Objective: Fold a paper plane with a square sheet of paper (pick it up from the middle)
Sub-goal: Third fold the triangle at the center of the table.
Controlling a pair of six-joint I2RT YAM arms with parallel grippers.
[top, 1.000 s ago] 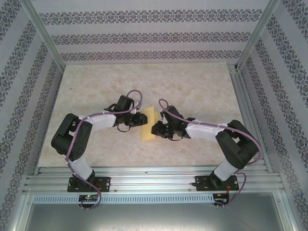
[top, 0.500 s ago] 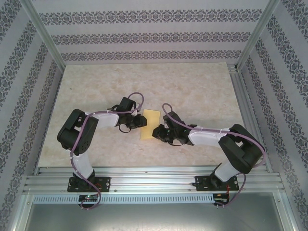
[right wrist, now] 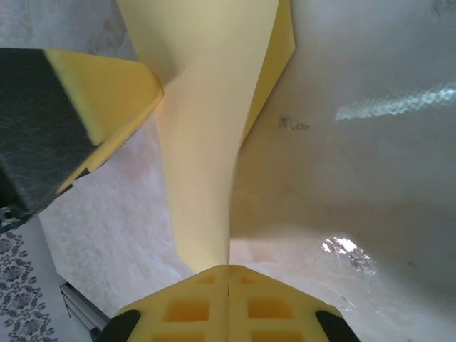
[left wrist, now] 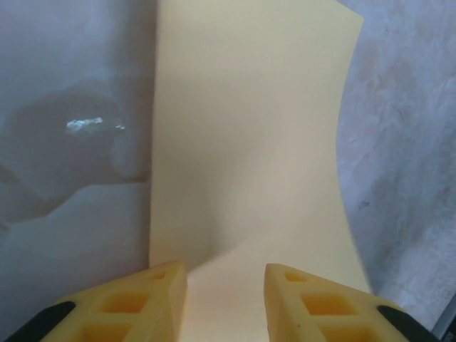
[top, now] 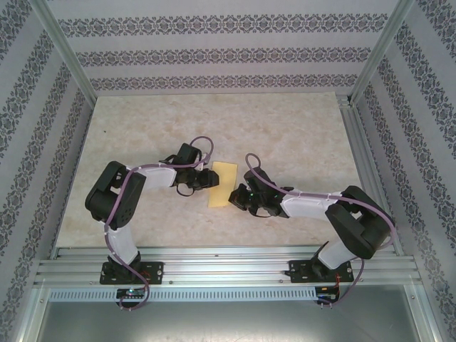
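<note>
The square sheet of paper (top: 222, 182) is plain yellow-orange and lies mid-table as a narrow folded rectangle. No paper plane is in view. My left gripper (top: 211, 178) is at the sheet's left edge. In the left wrist view it (left wrist: 226, 292) is open, its fingers apart over the paper (left wrist: 249, 142), which bulges upward. My right gripper (top: 232, 199) is at the sheet's near right corner. In the right wrist view it (right wrist: 228, 269) is shut, and a raised, curled strip of the paper (right wrist: 206, 107) runs down into its tips. A left finger (right wrist: 107, 85) shows at the upper left.
The marble-patterned table top (top: 285, 128) spreads wide behind and beside the arms. Aluminium rails (top: 228, 267) run along the near edge, and patterned walls (top: 214, 57) with metal posts close in the back and sides.
My right gripper has slid toward the near end of the sheet and closed on its edge. The left gripper has stayed at the left edge, with its fingers now slightly wider.
</note>
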